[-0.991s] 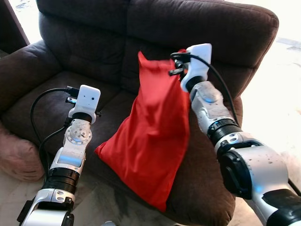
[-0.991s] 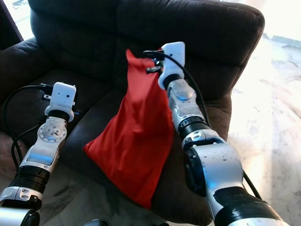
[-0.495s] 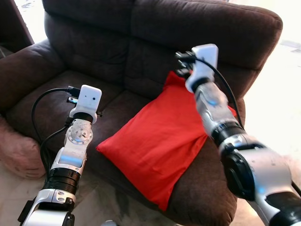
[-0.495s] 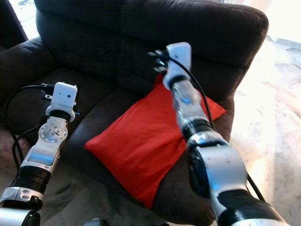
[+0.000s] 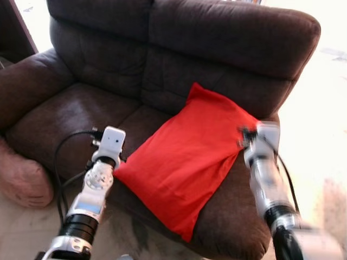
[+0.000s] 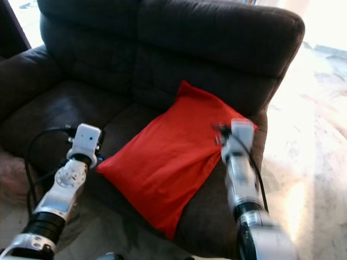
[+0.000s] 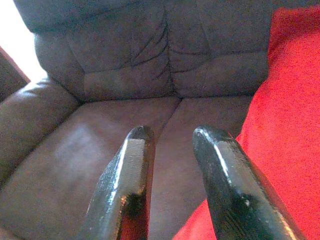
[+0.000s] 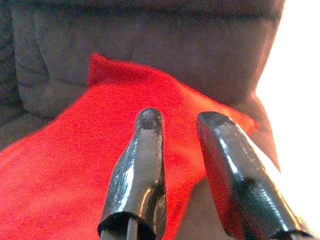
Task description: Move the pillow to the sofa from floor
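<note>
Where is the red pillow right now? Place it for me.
In the left eye view the red pillow lies flat on the right seat cushion of the brown sofa, its top corner against the backrest and its lower corner overhanging the seat's front edge.

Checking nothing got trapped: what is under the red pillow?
The red pillow lies on the brown sofa seat, its lower corner overhanging the front edge. Whatever lies beneath its middle is covered.
</note>
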Robot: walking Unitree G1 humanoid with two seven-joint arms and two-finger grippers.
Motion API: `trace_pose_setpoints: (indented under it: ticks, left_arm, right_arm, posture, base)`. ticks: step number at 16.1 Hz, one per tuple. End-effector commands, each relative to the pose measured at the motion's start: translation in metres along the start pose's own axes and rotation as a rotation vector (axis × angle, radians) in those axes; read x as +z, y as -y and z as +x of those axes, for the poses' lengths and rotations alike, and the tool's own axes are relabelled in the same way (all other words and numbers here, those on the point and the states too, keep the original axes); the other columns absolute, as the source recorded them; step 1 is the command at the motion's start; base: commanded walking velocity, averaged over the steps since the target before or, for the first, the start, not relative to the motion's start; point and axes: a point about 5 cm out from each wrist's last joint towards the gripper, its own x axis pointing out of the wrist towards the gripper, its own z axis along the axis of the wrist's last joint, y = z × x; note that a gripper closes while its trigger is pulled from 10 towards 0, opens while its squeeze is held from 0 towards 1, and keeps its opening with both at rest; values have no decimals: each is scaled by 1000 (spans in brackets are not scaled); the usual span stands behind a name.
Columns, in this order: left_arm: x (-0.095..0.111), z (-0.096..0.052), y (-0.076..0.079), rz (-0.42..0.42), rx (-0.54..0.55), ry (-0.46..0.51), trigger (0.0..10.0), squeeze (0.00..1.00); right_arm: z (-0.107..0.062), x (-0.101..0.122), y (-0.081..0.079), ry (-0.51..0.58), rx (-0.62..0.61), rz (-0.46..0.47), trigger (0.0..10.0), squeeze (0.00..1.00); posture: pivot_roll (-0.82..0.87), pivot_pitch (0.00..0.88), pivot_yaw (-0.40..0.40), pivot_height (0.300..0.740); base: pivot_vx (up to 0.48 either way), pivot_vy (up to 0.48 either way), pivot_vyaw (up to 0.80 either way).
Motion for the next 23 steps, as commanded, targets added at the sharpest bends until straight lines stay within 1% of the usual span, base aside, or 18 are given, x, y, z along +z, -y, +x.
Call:
trace_pose_setpoints:
  ticks: [1,2,3,4,5,6,8,10,12,14,17,21,23]
  left_arm:
    - [-11,-8,-2,-46,17,-18,10000,0]
    - [-7,-12,-2,-55,20,21,10000,0]
    - [5,-14,0,-74,26,87,10000,0]
    - [9,-14,0,-89,23,108,10000,0]
    - [10,-13,1,-90,21,112,10000,0]
    - [12,-9,2,-90,26,110,10000,0]
    - [16,-6,2,-94,27,127,10000,0]
    - [16,-8,2,-98,22,132,10000,0]
    - [14,-9,2,-91,16,126,10000,0]
    - [13,-9,1,-89,17,124,10000,0]
    - [13,-8,1,-85,15,120,10000,0]
    - [12,-8,-2,-80,21,117,10000,0]
    - [13,-7,-5,-72,25,115,10000,0]
  right_arm:
    - [-7,-3,3,27,-30,21,10000,0]
    - [-13,-7,6,41,-47,24,10000,0]
    - [-18,-7,6,72,-57,45,10000,0]
    - [-19,-4,4,94,-41,46,10000,0]
    - [-20,-3,2,102,-33,42,10000,0]
    - [-19,-2,-2,104,-22,42,10000,0]
    - [-16,2,-8,109,-12,67,10000,0]
    - [-18,4,-11,115,-8,71,10000,0]
    - [-21,4,-10,117,-17,46,10000,0]
    - [-21,5,-8,120,-29,55,10000,0]
    - [-20,5,-8,95,-34,67,10000,0]
    - [-20,5,-14,80,-23,79,10000,0]
    - [-19,5,-15,75,-22,76,10000,0]
  posture:
    - [44,52,-45,740]
    - [32,47,-40,740]
    - [34,41,-39,740]
    - [34,39,-39,740]
    - [34,39,-39,740]
    - [37,28,-40,740]
    - [39,20,-39,740]
    - [40,19,-39,740]
    - [40,27,-38,740]
    - [37,39,-39,740]
    - [38,47,-40,740]
    - [41,59,-40,740]
    - [44,63,-37,740]
  base:
    - [0,0,0]
    - [0,0,0]
    - [0,0,0]
    - [0,0,0]
    - [0,0,0]
    - [0,322,0]
    - [0,371,0]
    - [0,422,-628]
    - [0,354,0]
    - [0,339,0]
    - [0,339,0]
    - [0,306,-703]
    - [0,0,-681]
